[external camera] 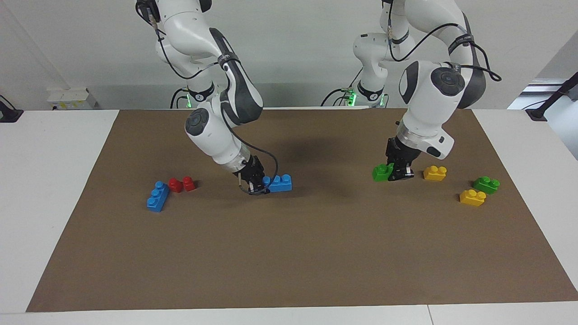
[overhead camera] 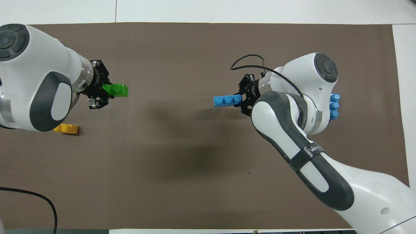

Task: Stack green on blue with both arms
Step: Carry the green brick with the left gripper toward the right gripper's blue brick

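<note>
My left gripper [external camera: 396, 173] [overhead camera: 105, 90] is shut on a green brick [external camera: 382, 172] [overhead camera: 117, 90], which sticks out sideways toward the table's middle, well above the brown mat [external camera: 316, 253]. My right gripper [external camera: 255, 185] [overhead camera: 241, 99] is shut on one end of a blue three-stud brick [external camera: 280, 183] [overhead camera: 226, 100], lower over the mat. The two held bricks point at each other with a wide gap between them. A second green brick [external camera: 486, 184] lies at the left arm's end. A second blue brick [external camera: 157, 196] [overhead camera: 334, 105] lies at the right arm's end.
Two small red bricks [external camera: 182, 184] sit beside the lying blue brick. Two yellow bricks [external camera: 435, 173] [external camera: 472, 197] lie near the loose green one; one yellow brick [overhead camera: 66, 129] shows in the overhead view. White tabletop [external camera: 54, 180] surrounds the mat.
</note>
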You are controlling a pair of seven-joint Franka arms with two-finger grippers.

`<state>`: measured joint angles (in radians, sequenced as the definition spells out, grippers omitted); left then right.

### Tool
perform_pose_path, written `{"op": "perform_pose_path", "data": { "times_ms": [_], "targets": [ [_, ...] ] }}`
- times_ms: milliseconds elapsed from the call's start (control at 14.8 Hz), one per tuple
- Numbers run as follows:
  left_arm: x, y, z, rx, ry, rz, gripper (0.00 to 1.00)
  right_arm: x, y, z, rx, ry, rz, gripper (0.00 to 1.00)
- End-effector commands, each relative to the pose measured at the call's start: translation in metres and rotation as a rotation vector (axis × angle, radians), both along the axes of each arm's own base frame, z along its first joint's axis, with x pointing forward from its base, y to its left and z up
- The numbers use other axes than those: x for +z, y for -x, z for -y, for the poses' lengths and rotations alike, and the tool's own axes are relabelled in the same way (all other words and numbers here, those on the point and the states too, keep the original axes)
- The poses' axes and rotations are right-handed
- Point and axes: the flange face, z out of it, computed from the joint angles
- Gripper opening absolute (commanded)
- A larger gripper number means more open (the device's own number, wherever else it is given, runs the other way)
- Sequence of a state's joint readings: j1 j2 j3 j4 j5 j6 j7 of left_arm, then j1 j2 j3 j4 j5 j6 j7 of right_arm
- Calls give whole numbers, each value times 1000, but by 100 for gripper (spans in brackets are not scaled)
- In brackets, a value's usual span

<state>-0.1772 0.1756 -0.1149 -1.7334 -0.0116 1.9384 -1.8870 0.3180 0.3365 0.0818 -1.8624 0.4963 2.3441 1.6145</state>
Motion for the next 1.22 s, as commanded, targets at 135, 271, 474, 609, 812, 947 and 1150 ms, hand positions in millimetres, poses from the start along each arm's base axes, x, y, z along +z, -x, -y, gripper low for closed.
{"op": "perform_pose_path", "data": {
  "times_ms": [135,271,474,609,812,947,1150],
  "targets": [
    [-1,32,51,53,-18,5,0,-17,39,-45,-94,-8,43,0],
    [-5,45,76,66,-3,32,0,-22,48,-64,-111,-12,51,0],
    [-16,65,105,72,21,70,0,-34,53,-73,-125,-9,44,0],
    [-18,75,117,76,36,90,0,-42,57,-81,-112,-2,35,0],
    [-24,86,128,70,43,98,0,-56,60,-81,-119,1,34,0],
    [-28,91,128,68,49,107,0,-64,60,-81,-103,9,31,0],
    [-47,104,144,49,54,109,0,-71,61,-81,-94,14,40,1]
  ]
}}
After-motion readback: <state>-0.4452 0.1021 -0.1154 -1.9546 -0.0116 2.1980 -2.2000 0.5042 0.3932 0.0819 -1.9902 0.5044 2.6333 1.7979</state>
